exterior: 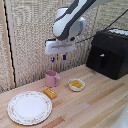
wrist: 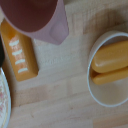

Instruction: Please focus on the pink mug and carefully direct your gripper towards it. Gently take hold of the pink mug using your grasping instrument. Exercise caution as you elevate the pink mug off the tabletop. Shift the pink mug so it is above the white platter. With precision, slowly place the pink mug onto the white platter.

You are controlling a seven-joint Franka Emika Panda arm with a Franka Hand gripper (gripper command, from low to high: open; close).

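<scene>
The pink mug [exterior: 51, 78] stands upright on the wooden table, its handle toward the exterior view's right. In the wrist view the pink mug [wrist: 40, 19] fills one corner, seen from above and cut off by the frame. My gripper [exterior: 58, 58] hangs in the air above the mug, slightly to its right, its blue-tipped fingers apart and holding nothing. The white platter [exterior: 30, 107] with a speckled rim lies near the front at the exterior view's left; only a sliver of the white platter [wrist: 3, 102] shows in the wrist view.
An orange block [exterior: 49, 93] lies between mug and platter, and the orange block [wrist: 19, 52] also shows in the wrist view. A small white bowl [exterior: 76, 84] with yellow contents sits right of the mug. A black appliance [exterior: 110, 52] stands at the back right.
</scene>
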